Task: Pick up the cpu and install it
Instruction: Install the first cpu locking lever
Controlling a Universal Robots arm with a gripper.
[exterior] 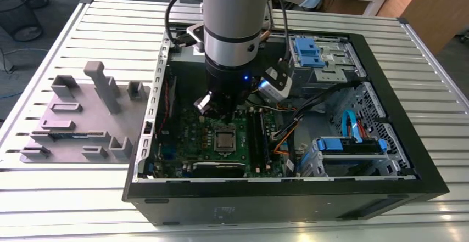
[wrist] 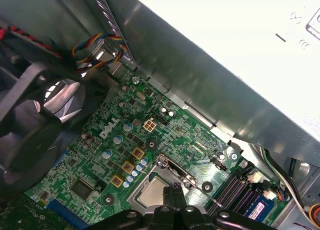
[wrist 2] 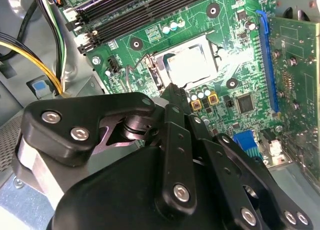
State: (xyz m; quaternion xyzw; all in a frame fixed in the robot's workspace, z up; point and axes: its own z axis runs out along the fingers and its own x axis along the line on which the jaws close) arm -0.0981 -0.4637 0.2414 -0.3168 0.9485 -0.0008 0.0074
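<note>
You are hovering the gripper (wrist 2: 172, 90) over the open computer case (exterior: 381, 187), fingertips pressed together and holding nothing, just above the cpu (wrist 2: 192, 65) already lying in its motherboard (wrist: 115, 155) socket; keep movement vertical, clear of the surrounding frame.
</note>
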